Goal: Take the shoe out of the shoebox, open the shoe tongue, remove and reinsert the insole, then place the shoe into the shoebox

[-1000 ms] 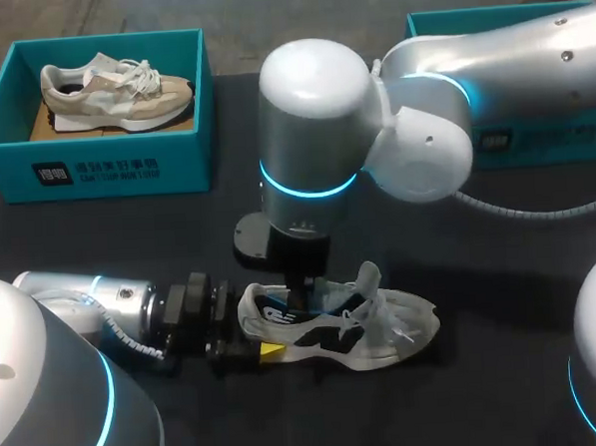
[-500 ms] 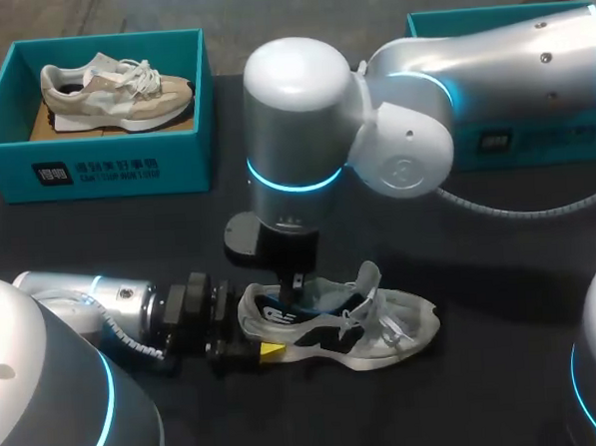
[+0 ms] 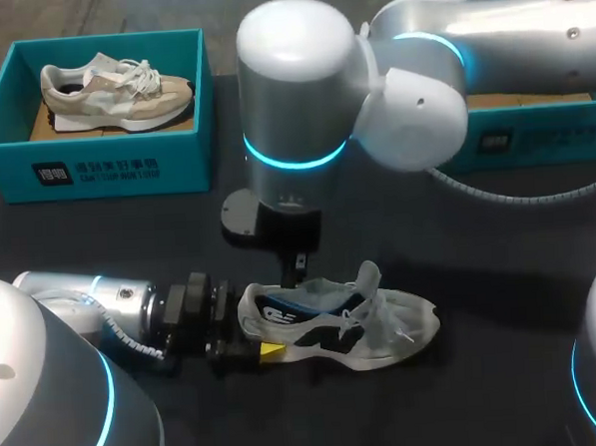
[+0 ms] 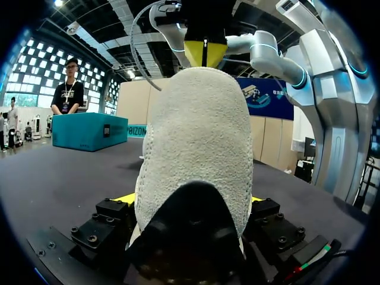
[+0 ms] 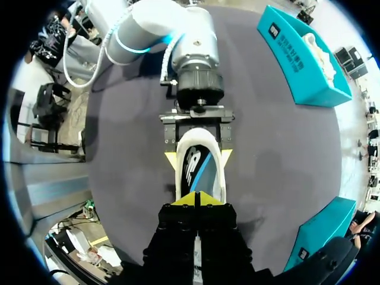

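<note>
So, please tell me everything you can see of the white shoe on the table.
The white shoe stands upright on the dark table. Suede-like heel, black accents, tongue raised, laces loose, blue printed insole inside. The left claw grips its heel from both sides; the shut right claw hangs above its opening.

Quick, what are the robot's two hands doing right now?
Left gripper: closed on the heel of the white mesh sneaker.
Right gripper: closed, holding nothing, just above the sneaker.
</note>
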`<state>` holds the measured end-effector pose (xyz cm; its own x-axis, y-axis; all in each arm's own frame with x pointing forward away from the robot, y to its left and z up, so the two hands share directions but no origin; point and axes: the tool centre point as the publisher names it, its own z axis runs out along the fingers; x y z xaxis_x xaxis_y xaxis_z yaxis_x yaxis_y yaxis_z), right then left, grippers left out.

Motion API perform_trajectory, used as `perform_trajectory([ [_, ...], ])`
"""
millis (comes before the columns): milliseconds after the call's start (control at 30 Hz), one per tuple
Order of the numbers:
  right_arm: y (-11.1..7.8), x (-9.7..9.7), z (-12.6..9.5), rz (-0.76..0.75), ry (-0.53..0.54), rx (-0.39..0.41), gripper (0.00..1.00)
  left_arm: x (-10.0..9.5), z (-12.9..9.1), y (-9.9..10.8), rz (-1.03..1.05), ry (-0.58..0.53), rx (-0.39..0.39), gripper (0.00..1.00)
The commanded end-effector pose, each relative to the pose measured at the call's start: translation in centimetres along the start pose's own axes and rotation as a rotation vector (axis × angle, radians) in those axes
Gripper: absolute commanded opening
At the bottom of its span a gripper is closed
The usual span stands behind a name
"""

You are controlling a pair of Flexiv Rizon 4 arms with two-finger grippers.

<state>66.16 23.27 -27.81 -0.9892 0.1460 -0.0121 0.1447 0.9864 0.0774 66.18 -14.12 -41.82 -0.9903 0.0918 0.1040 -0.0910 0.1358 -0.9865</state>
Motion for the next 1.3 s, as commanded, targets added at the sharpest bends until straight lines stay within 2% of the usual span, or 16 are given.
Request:
perform_trajectory([
  [33, -0.8, -0.5, -0.9, -0.010, 0.025, -0.010, 0.00, -0.1, 0.0, 0.0, 0.000, 0.000, 0.000, 0.00],
  [100, -0.7, -0.7, -1.3, 0.004, 0.034, 0.022, 0.00, -0.1, 0.0, 0.0, 0.000, 0.000, 0.000, 0.00],
  [333, -0.8, -1.3, -3.5, -0.032, 0.055, 0.058, 0.00, -0.1, 0.0, 0.0, 0.000, 0.000, 0.000, 0.00],
  [733, -0.8, -1.3, -3.5, -0.032, 0.055, 0.058, 0.00, -0.1, 0.0, 0.0, 0.000, 0.000, 0.000, 0.00],
  [867, -0.1, -1.3, -2.2, 0.038, 0.073, 0.031, 0.00, -0.1, 0.0, 0.0, 0.000, 0.000, 0.000, 0.00],
  [1100, -0.3, -1.9, -5.3, 0.070, 0.080, 0.022, 0.00, -0.1, 0.0, 0.0, 0.000, 0.000, 0.000, 0.00],
  [1300, -0.6, -2.5, -6.6, 0.079, 0.099, 0.021, 0.00, -0.1, 0.0, 0.0, 0.000, 0.000, 0.000, 0.00],
])
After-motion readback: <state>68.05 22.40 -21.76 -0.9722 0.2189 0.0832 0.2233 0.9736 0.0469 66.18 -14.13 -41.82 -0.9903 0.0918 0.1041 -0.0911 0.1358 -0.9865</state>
